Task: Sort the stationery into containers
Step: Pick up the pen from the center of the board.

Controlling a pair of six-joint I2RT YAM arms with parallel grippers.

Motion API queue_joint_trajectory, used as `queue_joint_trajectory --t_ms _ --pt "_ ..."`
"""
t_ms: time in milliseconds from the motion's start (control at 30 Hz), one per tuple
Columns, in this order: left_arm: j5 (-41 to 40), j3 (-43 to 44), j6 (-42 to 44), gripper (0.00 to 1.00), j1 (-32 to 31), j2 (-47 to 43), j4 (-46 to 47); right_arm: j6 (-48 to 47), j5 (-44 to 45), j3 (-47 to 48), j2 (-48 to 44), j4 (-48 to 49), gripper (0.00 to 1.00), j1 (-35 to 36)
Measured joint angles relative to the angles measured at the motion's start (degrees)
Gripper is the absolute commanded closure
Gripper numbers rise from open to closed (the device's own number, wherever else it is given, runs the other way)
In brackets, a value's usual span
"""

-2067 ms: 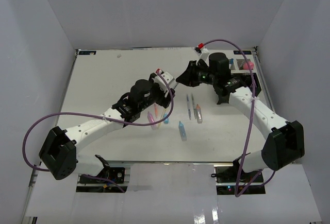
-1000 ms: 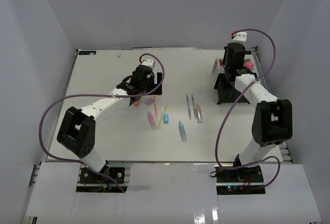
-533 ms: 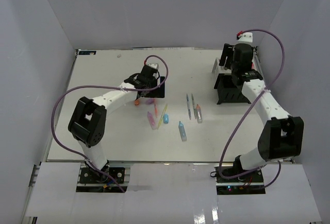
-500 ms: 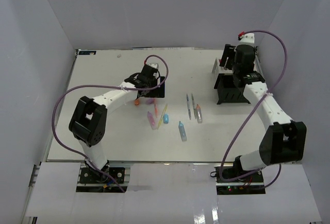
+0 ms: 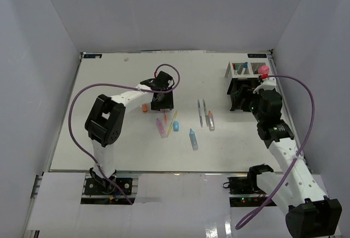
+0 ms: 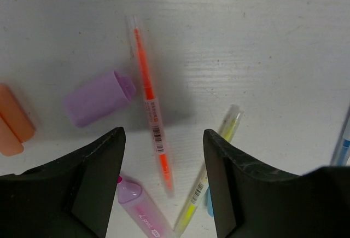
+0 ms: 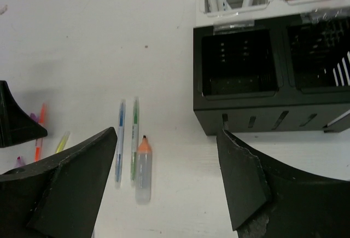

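Far left of the black organizer (image 7: 273,120), the left gripper (image 6: 163,137) hung spread over an orange pen (image 6: 149,106); the right gripper (image 7: 167,134) hovered by the organizer, jaws apart, empty.

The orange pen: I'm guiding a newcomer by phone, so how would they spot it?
On the white table, look at the cluster beneath the left gripper. The orange pen lies between a stubby purple piece and a yellow pen; only it is both thin and orange.
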Motion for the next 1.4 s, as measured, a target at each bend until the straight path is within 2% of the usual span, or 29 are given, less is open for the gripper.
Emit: queue_joint_trajectory --t_ms 167,533,733,900,1133,1400 --pt "-0.83 -0.02 -2.03 0.42 -1.25 0.00 -1.64 0.76 -0.98 -3.72 -4.46 -1.07 0.19 0.00" --pt "-2.47 0.90 -4.15 0.55 -2.23 2.45 -3.67 1.14 -2.34 -5.79 -7.21 -1.14 0.19 0.00" --pt "-3.74 2.16 -4.24 0.74 -2.23 3.41 -4.96 1.14 -3.54 -5.99 -8.22 -1.16 0.19 -0.02" --pt "-4.74 4.68 -3.04 0.82 -2.34 4.17 -5.68 1.01 -6.54 -5.99 -8.39 -1.11 0.19 0.00" --pt "-5.25 8.09 4.35 0.84 -2.58 1.77 -1.44 1.07 -12.76 -5.44 -6.34 -0.92 0.19 0.00" --pt "3.08 -2.99 20.13 0.83 -5.66 -16.00 14.25 3.48 -24.20 -0.44 0.59 1.55 0.18 0.17"
